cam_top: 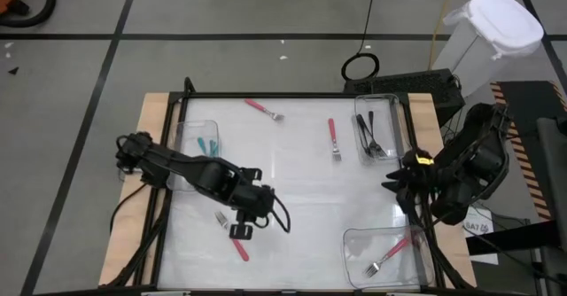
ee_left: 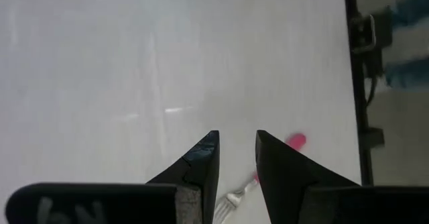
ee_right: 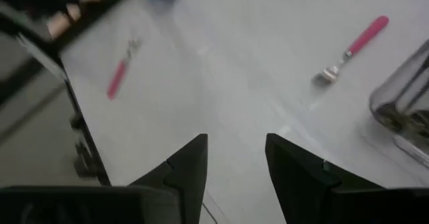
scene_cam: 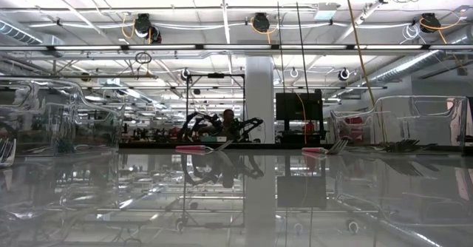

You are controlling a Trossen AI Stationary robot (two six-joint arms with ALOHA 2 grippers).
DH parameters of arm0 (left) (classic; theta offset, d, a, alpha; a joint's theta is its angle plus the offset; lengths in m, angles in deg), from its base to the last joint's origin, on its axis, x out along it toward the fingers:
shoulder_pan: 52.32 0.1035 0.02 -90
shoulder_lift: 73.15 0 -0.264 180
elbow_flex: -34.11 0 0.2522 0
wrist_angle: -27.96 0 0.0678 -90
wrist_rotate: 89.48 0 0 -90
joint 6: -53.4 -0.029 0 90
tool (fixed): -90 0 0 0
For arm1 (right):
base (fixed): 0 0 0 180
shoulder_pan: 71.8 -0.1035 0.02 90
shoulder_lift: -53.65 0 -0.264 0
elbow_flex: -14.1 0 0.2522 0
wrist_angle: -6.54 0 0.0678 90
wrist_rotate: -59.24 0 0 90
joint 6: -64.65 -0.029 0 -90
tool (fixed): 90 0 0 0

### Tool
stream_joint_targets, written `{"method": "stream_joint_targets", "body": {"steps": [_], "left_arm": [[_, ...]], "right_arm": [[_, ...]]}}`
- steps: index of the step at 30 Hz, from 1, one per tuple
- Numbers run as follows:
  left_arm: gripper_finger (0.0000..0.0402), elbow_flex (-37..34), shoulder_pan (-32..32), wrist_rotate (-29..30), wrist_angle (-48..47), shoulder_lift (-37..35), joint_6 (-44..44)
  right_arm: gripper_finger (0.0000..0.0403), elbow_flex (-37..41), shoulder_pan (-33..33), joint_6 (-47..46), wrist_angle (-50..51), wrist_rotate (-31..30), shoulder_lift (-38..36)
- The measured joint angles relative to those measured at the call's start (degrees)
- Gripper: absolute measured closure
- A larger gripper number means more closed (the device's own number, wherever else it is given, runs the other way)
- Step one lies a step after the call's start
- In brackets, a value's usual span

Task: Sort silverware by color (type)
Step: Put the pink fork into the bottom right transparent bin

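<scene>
My left gripper (cam_top: 238, 229) (ee_left: 236, 162) hangs open over the table's near left part. Below its fingertips lies a pink-handled fork (cam_top: 241, 248) (ee_left: 293, 141), flat on the table, untouched; the fingers hide part of it. Two more pink forks (cam_top: 264, 110) (cam_top: 334, 139) lie flat at the far middle, and the right wrist view shows one of them. Teal forks (cam_top: 208, 144) lie in the left bin (cam_top: 186, 132), black forks (cam_top: 371, 136) in the far right bin (cam_top: 396, 110), and a pink fork (cam_top: 390, 257) in the near right bin (cam_top: 354, 243). My right gripper (cam_top: 392, 186) (ee_right: 236, 158) hovers open at the right edge.
A black frame (cam_top: 292, 95) runs around the white table top. A white lidded container (cam_top: 496, 30) and dark equipment stand beyond the far right corner. The table's middle (cam_top: 301, 190) is bare. The low view shows two pink forks (scene_cam: 196, 149) (scene_cam: 321, 150) and neither gripper.
</scene>
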Motion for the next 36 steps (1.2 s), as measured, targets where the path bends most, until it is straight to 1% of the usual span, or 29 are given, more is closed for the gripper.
{"method": "stream_joint_targets", "body": {"steps": [2, 5, 9, 12, 15, 19, 22, 26, 28, 32, 36], "left_arm": [[0.0304, 0.1, -0.4, -1.0, -0.3, 0.3, -1.0], [0.0304, 0.2, -1.1, -1.0, -0.1, 0.2, -0.3], [0.0304, -0.9, -3.4, 1.2, 0.9, 0.2, -0.3], [0.0304, -5.6, -6.0, 1.5, 3.3, 0.1, -1.3], [0.0304, -12.5, -9.0, 1.4, 4.7, 0.2, -1.7], [0.0304, -20.4, -13.7, -2.7, 6.9, 0.2, -1.9], [0.0304, -25.6, -16.6, -5.2, 13.3, 0.1, -1.7], [0.0304, -32.6, -18.9, -6.4, 24.5, -0.9, -1.0], [0.0304, -35.9, -19.4, -6.6, 26.6, -1.3, -1.1], [0.0304, -39.0, -18.7, -6.5, 27.3, -1.3, -3.2], [0.0304, -39.1, -17.9, -4.7, 28.0, -1.6, -6.8]], "right_arm": [[0.0255, 0.0, 0.0, -1.7, -2.4, -2.5, 0.9], [0.0255, 0.0, 0.0, -3.9, -7.3, -4.6, 2.5], [0.0255, 0.0, 0.1, -5.8, -15.2, -6.5, 5.3], [0.0255, 0.0, 0.2, -4.2, -23.5, -7.5, 7.8], [0.0255, 0.0, 0.7, -0.9, -31.2, -7.4, 10.4], [0.0255, 0.0, 1.5, 2.0, -38.8, -7.4, 13.7], [0.0255, 0.0, 2.5, 2.5, -42.5, -7.3, 15.6], [0.0255, 0.0, 4.0, 2.8, -46.2, -7.3, 17.2], [0.0255, 0.0, 4.7, 3.7, -48.4, -7.2, 17.5], [0.0255, 0.0, 6.1, 7.0, -52.8, -7.2, 17.6], [0.0255, 0.0, 7.4, 9.6, -55.4, -7.1, 17.6]]}}
